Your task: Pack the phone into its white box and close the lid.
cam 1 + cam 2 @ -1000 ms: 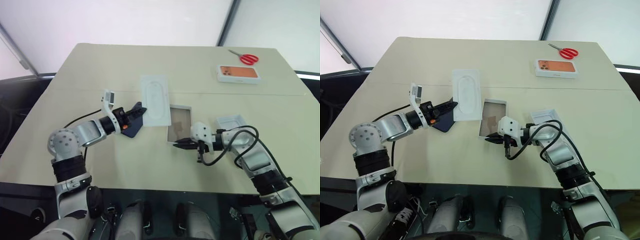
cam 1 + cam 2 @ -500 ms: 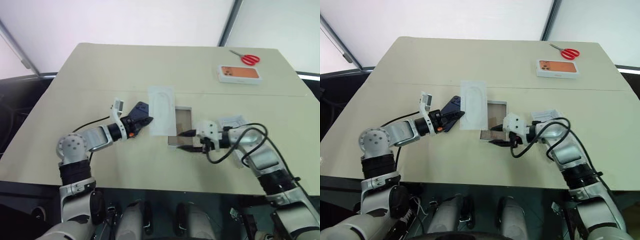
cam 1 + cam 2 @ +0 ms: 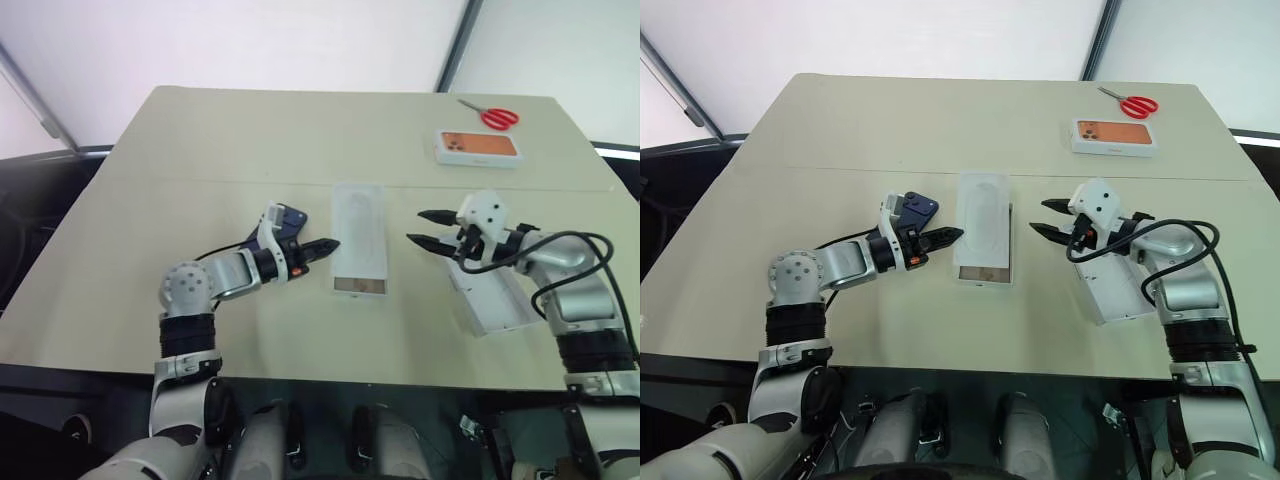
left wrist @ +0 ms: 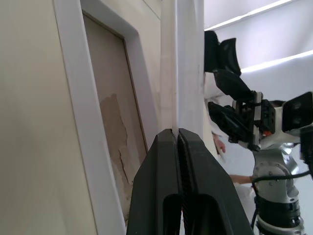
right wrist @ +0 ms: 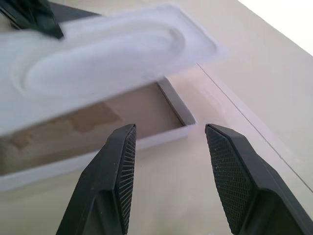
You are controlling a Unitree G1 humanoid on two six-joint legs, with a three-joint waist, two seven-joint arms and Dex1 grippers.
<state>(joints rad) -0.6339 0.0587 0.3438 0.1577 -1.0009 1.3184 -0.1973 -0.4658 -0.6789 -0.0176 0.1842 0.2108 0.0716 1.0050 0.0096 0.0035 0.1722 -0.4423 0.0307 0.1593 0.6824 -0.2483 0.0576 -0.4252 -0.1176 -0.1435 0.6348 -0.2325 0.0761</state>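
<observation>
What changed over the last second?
The left gripper, shut on the tray insert, swung it right; it now covers most of the white box. The right gripper opened, left the box's near edge and pulled away right, above the lid. The scissors and the orange-picture box stayed put.

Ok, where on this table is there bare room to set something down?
Bare: the far table beyond the seam, left of the orange-picture box and scissors; also the near strip in front of the white box. Crowded: the middle, where left end effector, tray insert, right end effector and lid cluster.
</observation>
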